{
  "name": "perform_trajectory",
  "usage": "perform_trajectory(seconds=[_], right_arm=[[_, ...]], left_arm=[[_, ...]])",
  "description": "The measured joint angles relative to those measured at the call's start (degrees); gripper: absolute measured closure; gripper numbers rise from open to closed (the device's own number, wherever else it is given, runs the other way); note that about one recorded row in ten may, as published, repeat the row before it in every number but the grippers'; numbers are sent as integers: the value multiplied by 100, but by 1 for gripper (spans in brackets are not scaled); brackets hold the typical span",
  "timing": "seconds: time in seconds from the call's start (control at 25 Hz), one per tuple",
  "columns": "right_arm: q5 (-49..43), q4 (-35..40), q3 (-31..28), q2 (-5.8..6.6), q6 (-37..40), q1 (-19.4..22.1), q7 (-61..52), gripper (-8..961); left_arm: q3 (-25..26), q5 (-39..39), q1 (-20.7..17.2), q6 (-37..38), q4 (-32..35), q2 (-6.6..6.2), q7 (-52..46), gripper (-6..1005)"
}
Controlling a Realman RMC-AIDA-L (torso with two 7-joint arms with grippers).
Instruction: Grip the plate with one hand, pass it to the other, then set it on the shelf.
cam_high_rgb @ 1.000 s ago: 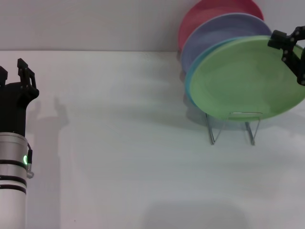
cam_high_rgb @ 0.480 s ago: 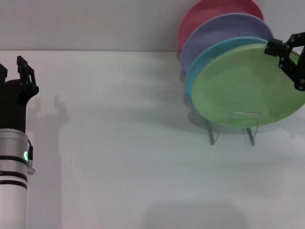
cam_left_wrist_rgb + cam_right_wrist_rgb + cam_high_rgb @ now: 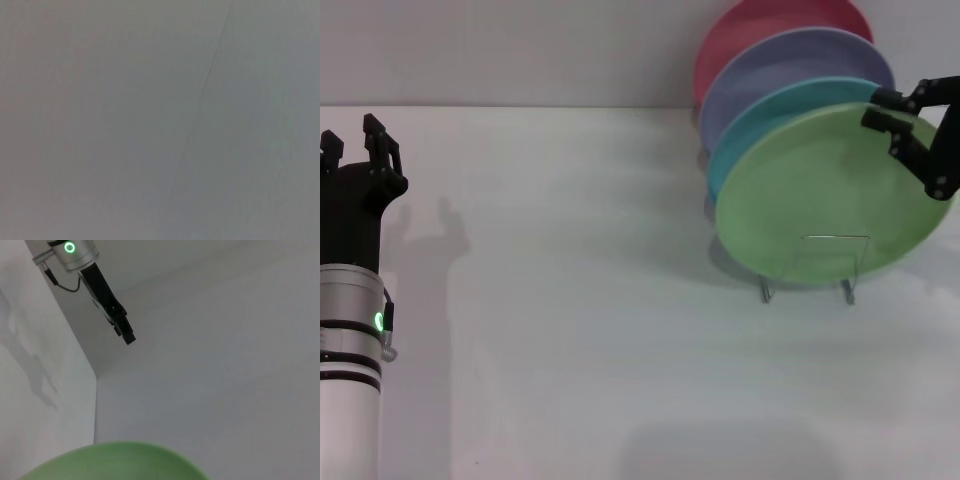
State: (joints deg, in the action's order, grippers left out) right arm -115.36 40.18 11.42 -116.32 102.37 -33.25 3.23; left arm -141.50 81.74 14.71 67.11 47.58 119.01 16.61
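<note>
- At the far right of the tabletop (image 3: pixel 620 330), the plate (image 3: pixel 820 195) stands tilted at the front of the shelf (image 3: pixel 815 275), its lower edge down between the wire loops.
- Right behind it in the shelf sit a light-blue plate (image 3: pixel 740 135), a lavender plate (image 3: pixel 790 65) and a red plate (image 3: pixel 750 25), overlapping one another.
- The right hand (image 3: pixel 892 112) is at the green plate's upper right rim, one finger in front of the face and one behind, opening around the edge to let it go.
- In the right wrist view the plate's green rim (image 3: pixel 120 462) shows, with the left arm and its fingers in sight.
- The left hand (image 3: pixel 355 150) is parked upright at the near left, well apart from the shelf, its fingers spread and holding nothing; its wrist view shows only a blank grey surface.
- Handling, as a judgement: the plate looks like light, stiff matte plastic, unlikely to break but apt to pivot in a two-finger pinch.
- The low raised rim is the natural place to hold it, since the flat middle offers nothing to close on.
- Letting go seems safe only once the lower edge sits firmly between the loops.
</note>
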Motion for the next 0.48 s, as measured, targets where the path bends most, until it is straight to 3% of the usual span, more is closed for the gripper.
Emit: perform_trajectory(seconds=[0.32, 0.48], right_arm=[[54, 65, 1, -124, 27, 45, -106, 764], [780, 105, -33, -132, 526, 111, -1269, 744]], left_arm=[[0, 0, -35, 1, -4, -17, 0, 440], [0, -15, -52, 17, -6, -20, -3, 432]])
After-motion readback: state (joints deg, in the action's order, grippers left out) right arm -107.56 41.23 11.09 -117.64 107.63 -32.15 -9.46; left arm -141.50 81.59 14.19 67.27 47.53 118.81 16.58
